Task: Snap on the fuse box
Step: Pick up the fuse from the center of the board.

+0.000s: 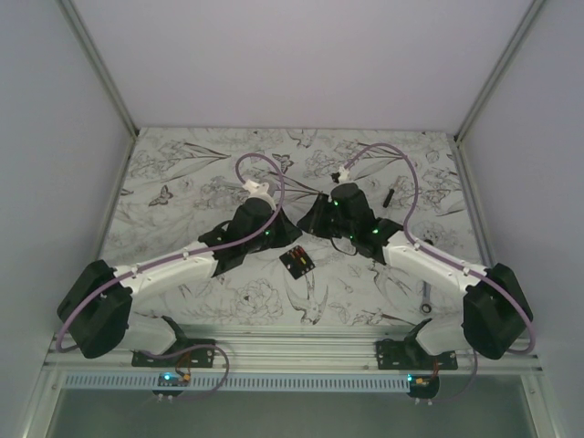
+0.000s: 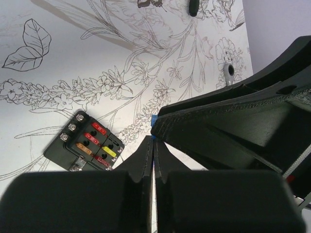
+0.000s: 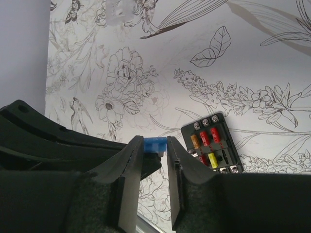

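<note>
The fuse box (image 1: pixel 297 262) lies flat on the flower-print table, a small black square with red, orange and yellow fuses in its face (image 2: pixel 85 143) (image 3: pixel 211 145). Above and behind it the two grippers meet tip to tip. My right gripper (image 3: pixel 154 143) (image 1: pixel 315 219) is opening around a small blue fuse (image 3: pixel 151 144). My left gripper (image 2: pixel 153 140) (image 1: pixel 294 222) is shut, its tips right under that blue fuse (image 2: pixel 154 119). Whether it pinches the fuse's blade I cannot tell. Neither gripper touches the fuse box.
A short black bar (image 1: pixel 388 195) (image 2: pixel 193 7) lies at the back right of the table. A small metal wrench (image 1: pixel 425 299) (image 2: pixel 228 72) lies near the right arm. Pale walls close in the table on three sides.
</note>
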You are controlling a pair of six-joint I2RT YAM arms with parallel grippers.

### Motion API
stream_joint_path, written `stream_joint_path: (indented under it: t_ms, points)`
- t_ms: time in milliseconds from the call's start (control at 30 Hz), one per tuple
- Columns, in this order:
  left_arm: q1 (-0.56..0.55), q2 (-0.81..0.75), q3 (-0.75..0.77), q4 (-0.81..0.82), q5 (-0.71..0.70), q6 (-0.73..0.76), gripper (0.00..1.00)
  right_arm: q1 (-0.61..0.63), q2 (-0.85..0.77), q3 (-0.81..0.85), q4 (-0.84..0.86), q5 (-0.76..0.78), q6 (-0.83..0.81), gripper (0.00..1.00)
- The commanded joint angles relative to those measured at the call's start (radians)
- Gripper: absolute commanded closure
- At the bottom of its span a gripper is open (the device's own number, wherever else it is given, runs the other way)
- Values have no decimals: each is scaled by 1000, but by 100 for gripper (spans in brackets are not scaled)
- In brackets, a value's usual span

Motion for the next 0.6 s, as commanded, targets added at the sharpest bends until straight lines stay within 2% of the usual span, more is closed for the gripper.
stream_joint_path:
  t_ms: [0, 133, 200, 400, 567]
  points:
    - [9, -17, 0, 27, 26, 90, 100, 13, -53, -4, 21, -1, -34, 67]
    - [73, -52, -23, 21, 155, 165, 100, -7, -134, -15, 24, -4, -167, 56]
    - [114, -66, -24, 15, 246, 205, 100, -27, -178, -21, 35, -62, -253, 54]
    - [155, -148, -21, -12, 488, 345, 100, -52, -291, -28, 24, -303, -537, 52]
    - [154, -221, -11, -38, 668, 433, 100, -53, -343, -32, -4, -472, -672, 53]
